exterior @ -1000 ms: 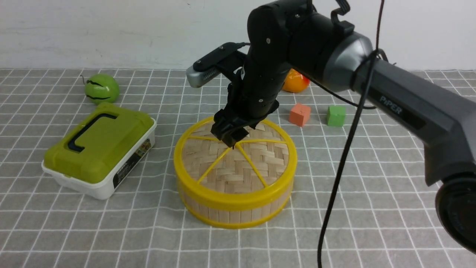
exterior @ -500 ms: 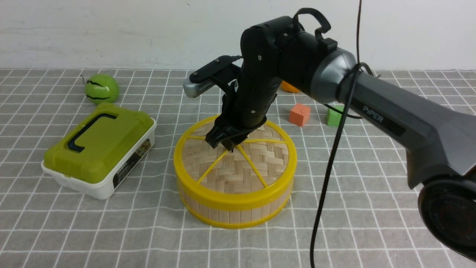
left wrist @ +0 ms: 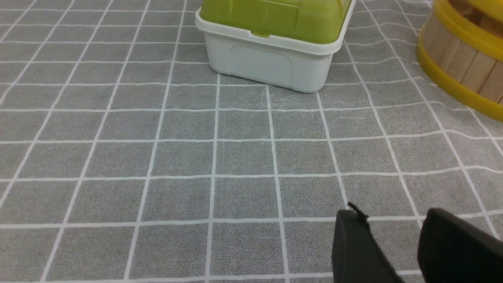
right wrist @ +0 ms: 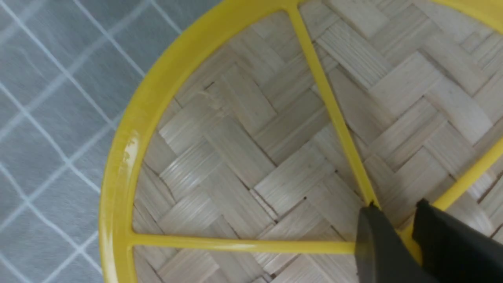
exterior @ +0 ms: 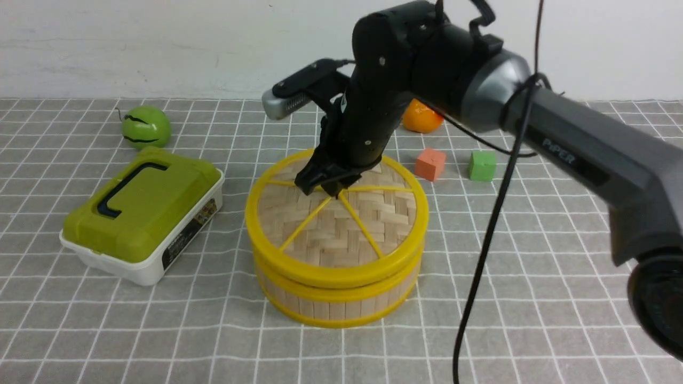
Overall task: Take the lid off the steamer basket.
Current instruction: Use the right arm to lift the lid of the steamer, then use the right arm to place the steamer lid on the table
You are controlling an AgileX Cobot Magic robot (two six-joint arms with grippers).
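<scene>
Front view: one lid point(exterior: 341, 224), one steamer basket point(exterior: 336, 301), two cubes point(exterior: 456, 164).

Layout around the steamer basket point(exterior: 336, 298)

The lid point(exterior: 341, 229) sits just above the basket, with the right claw point(exterior: 325, 188) at its centre. On the surface point(exterior: 160, 330), a box point(exterior: 144, 213) lies left of the basket, and a round fruit point(exterior: 145, 126) behind the box. Two blocks point(exterior: 430, 164) point(exterior: 482, 166) lie behind and right of the basket, with another fruit point(exterior: 424, 118) further behind.
</scene>
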